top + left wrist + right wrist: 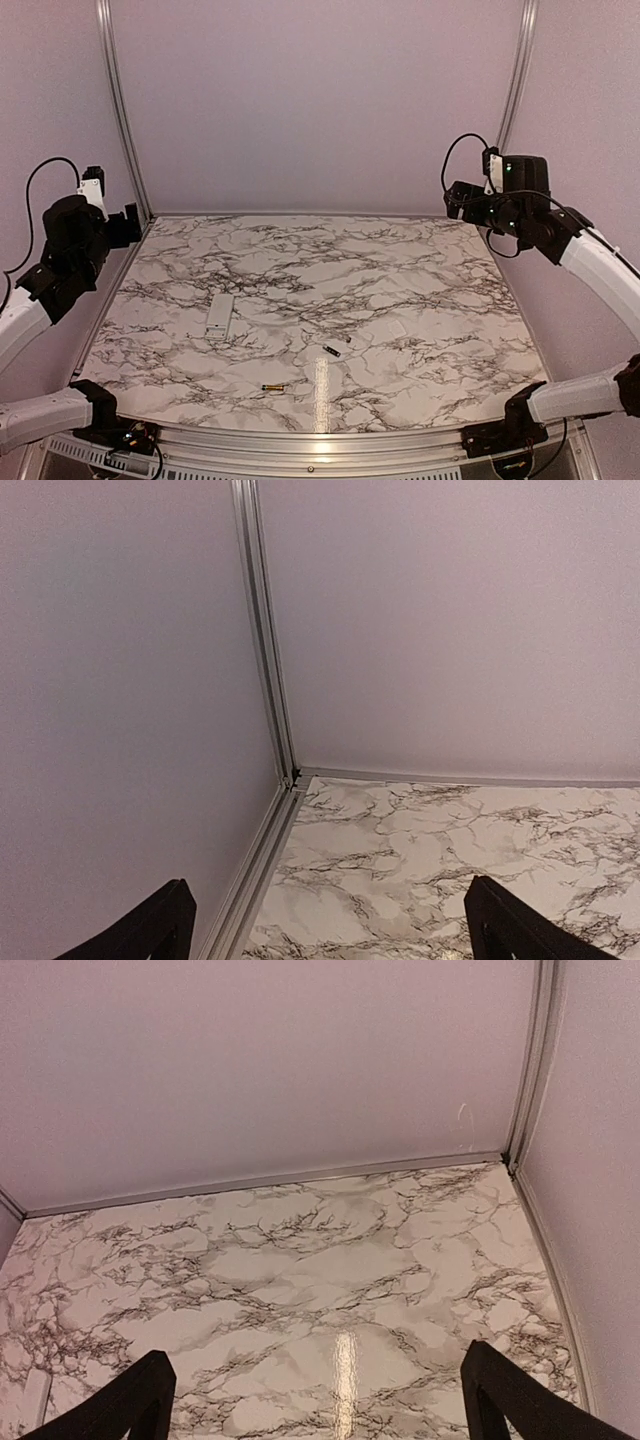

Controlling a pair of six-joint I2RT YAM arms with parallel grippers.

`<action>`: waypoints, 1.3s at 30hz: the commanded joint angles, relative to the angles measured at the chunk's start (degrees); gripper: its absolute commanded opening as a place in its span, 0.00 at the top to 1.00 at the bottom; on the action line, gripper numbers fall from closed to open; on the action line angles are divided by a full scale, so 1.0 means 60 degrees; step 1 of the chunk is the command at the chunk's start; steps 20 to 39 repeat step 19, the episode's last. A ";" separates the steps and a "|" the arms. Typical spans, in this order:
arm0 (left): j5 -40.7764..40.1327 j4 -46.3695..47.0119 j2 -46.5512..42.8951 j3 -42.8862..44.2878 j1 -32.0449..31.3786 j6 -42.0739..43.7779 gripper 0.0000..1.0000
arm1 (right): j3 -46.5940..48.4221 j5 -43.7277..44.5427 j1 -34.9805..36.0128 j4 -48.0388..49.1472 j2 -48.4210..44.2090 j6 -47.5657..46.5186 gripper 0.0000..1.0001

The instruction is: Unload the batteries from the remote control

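**Both tools held wide and empty, high at the far corners; remote and batteries down on the desk**

The left tool (128, 226) is held raised by the far left corner of the desk (400, 260). In its wrist view its fingers (160, 925) are seen spread wide, with nothing between them. Only a pale wall (450, 630), an aluminium corner post (262, 630) and a strip of marbled desk top are framed ahead of it.

The right tool (462, 198) is held raised by the far right corner. Its fingers (130, 1400) are likewise seen spread wide and nothing is gripped. The bare marbled surface is spread out below and ahead of it.

The remote control (219, 315) is found flat on the desk, below the left tool and inward from it, well apart from both tools and nearer the left one. A gold battery (272, 387) is seen loose on the desk, beyond the remote control from the left tool and close to the near edge. A second battery (332, 351), dark and light, is seen loose between the two tools' sides, well below and inward of the right tool. Just beside it a smaller object lies; what it is cannot be told.
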 commanded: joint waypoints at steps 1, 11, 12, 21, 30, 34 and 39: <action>0.0740 -0.0547 -0.0445 -0.0533 0.0121 -0.0824 0.01 | -0.0443 -0.0766 0.0000 0.0317 -0.0645 0.0962 0.02; 0.1152 -0.0555 -0.1080 -0.1201 0.0121 -0.1579 0.01 | -0.0479 -0.0677 -0.0001 0.0057 -0.1059 0.1408 0.01; 0.1153 -0.0586 -0.1091 -0.1189 0.0128 -0.1589 0.01 | -0.0495 -0.0653 -0.0001 0.0041 -0.1110 0.1418 0.02; 0.1179 -0.0757 -0.1344 -0.1191 0.0121 -0.1694 0.01 | -0.0565 -0.0620 -0.0001 -0.0110 -0.1263 0.1519 0.01; 0.1179 -0.0757 -0.1344 -0.1191 0.0121 -0.1694 0.01 | -0.0565 -0.0620 -0.0001 -0.0110 -0.1263 0.1519 0.01; 0.1179 -0.0757 -0.1344 -0.1191 0.0121 -0.1694 0.01 | -0.0565 -0.0620 -0.0001 -0.0110 -0.1263 0.1519 0.01; 0.1179 -0.0757 -0.1344 -0.1191 0.0121 -0.1694 0.01 | -0.0565 -0.0620 -0.0001 -0.0110 -0.1263 0.1519 0.01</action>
